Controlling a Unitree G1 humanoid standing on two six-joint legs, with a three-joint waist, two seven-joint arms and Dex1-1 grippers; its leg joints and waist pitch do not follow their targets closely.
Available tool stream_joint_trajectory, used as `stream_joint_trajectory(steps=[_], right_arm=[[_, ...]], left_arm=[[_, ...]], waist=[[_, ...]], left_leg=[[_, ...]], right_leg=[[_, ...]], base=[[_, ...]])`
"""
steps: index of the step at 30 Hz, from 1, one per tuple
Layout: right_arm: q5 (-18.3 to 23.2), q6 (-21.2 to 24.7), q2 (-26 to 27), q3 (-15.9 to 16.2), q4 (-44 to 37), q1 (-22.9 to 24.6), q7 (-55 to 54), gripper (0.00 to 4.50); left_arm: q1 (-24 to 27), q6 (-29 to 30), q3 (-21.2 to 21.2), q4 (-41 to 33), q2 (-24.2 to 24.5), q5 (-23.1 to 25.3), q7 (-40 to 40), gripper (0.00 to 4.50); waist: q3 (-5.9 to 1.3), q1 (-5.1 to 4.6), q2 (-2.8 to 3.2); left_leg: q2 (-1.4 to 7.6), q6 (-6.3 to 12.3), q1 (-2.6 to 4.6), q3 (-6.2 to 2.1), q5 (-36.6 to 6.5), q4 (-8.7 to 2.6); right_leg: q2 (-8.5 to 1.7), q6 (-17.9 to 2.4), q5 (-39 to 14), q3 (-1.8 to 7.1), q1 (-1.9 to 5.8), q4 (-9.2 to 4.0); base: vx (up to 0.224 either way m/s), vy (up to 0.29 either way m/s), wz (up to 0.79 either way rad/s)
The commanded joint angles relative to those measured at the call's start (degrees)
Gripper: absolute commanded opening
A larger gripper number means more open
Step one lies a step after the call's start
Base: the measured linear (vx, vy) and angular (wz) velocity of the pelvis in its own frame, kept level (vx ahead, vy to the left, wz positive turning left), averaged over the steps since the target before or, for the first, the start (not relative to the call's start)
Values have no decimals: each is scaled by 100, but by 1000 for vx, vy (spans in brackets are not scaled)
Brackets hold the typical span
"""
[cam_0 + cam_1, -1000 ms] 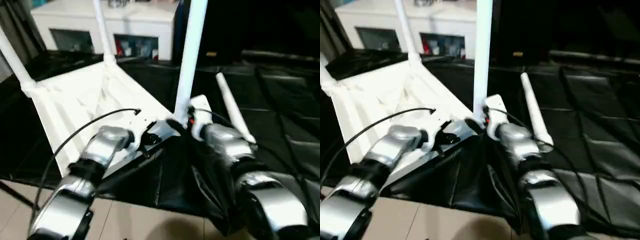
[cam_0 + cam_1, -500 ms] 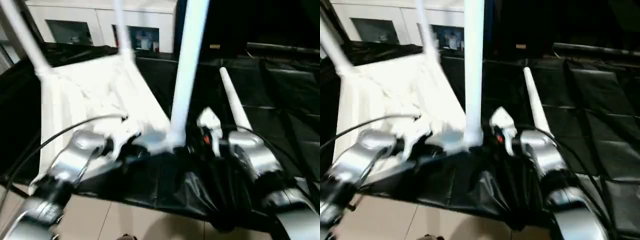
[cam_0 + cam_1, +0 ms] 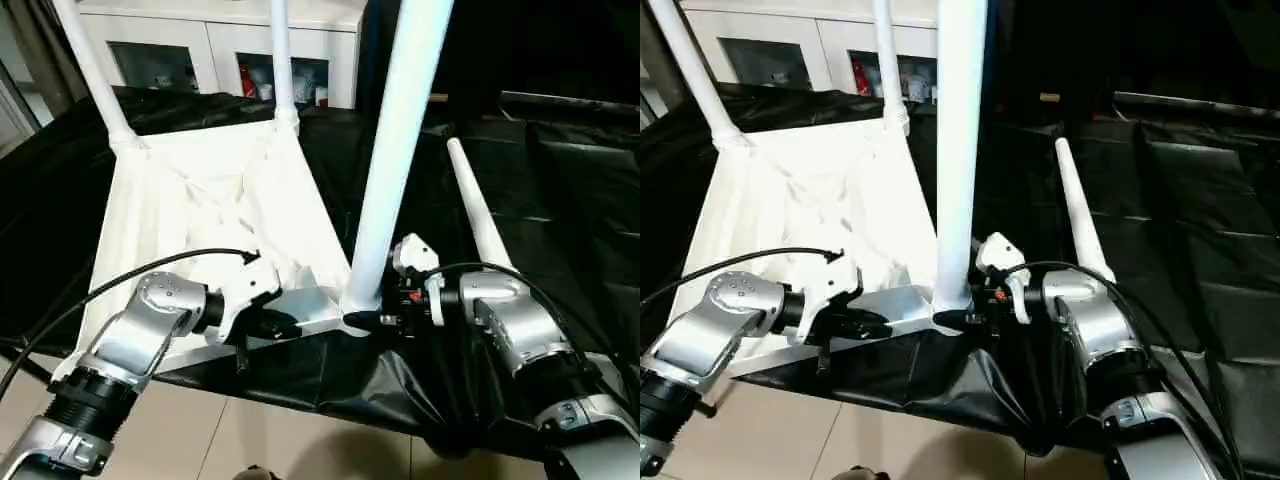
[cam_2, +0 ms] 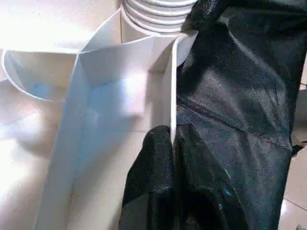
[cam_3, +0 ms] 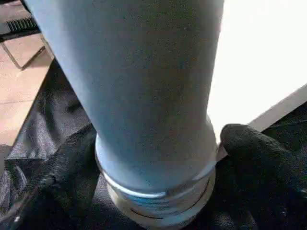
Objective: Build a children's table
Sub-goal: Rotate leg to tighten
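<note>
The children's table [image 3: 200,200] lies upside down on a surface covered w/ black sheet [image 3: 560,200], ribbed underside facing up. Three legs stand up from its corners: two far ones [image 3: 95,75] [image 3: 280,60] and the near leg [image 3: 395,150], which is at the corner closest to the robot, on the right side of the top. A fourth leg [image 3: 480,215] lies loose on the black sheet, to the right of the top, not touching it, pointed end away from the robot.

The left end effector [image 3: 275,322] is at the near rim of the top, just left of the near leg. In the left wrist view its two black fingers [image 4: 153,182] are pressed together on the thin white edge wall of the top [image 4: 171,96], pinching it; the threaded base of the leg [image 4: 153,14] is just beyond.

The right end effector [image 3: 372,320] is at the foot of the near leg, from the right side. In the right wrist view one black finger [image 5: 259,158] sits beside the leg's ringed base [image 5: 158,191], a dark shape is on the other side, so the fingers are around the leg base; if they really press it, I cannot tell for sure.

Behind the sheet stands a white cabinet [image 3: 220,40] w/ glass fronts. Beige floor tiles [image 3: 250,440] are below the near edge.
</note>
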Motion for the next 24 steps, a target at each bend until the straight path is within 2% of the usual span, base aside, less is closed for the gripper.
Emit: stream_joint_trajectory(steps=[1,9,16,17,18,19,21,22,23,24], right_arm=[[103,63,35,67,-96,-27,62,367],[132,132,72,68,-86,-4,55,300],[188,192,353,-155,131,50,-538,286],[159,159,643,-396,490,36,-1331,286],[158,158,661,-411,512,35,-1380,285],[159,149,777,-501,645,31,-1679,285],[169,130,947,-620,804,14,-2099,285],[192,49,1292,-860,1164,-78,-3002,285],[188,8,1389,-921,1273,-111,-3274,285],[82,-162,1726,-1036,1661,-236,-4251,285]], left_arm=[[-8,1,-85,-227,-1,-197,-218,0],[2,53,-85,-198,-10,-212,-191,0],[-21,136,31,-38,-172,-263,22,0],[-96,195,166,175,-420,-296,333,0],[-101,197,174,190,-437,-297,354,0],[-137,203,223,288,-540,-301,485,0],[-211,168,265,482,-692,-250,717,0],[-400,115,343,922,-1028,-96,1308,0],[-461,114,366,1052,-1129,-50,1491,0],[-707,151,508,1541,-1562,38,2180,0]], waist=[[-393,-14,-10],[-388,-9,1],[-358,-30,-8],[-360,-40,-12],[-339,-82,-11],[-354,-100,-22],[-328,-168,-16],[-319,-189,11],[-298,-211,16],[-296,-216,-1]], left_leg=[[199,429,149,-45,-525,-289],[208,338,151,-54,-721,-279],[204,137,152,-57,-1041,-301],[200,118,149,-63,-1071,-309],[194,56,146,-56,-1138,-322],[189,-23,156,-79,-1241,-338],[184,-65,165,-76,-1389,-357],[178,-112,190,-77,-1537,-363],[183,-167,209,-68,-1644,-377],[180,-270,242,-94,-1842,-391]], right_leg=[[-342,-1465,551,228,290,-267],[-352,-1458,237,235,283,-264],[-367,-1397,-268,254,261,-295],[-365,-1379,-324,249,272,-298],[-378,-1376,-434,266,250,-318],[-394,-1327,-630,257,288,-333],[-383,-1268,-844,265,266,-364],[-389,-1234,-1056,272,250,-395],[-388,-1220,-1209,283,221,-423],[-409,-1170,-1539,276,232,-449]], base=[[0,0,0],[0,0,0],[0,0,0],[0,0,0],[0,0,0],[0,0,0],[0,0,0],[0,0,0],[0,0,0],[0,0,0]])
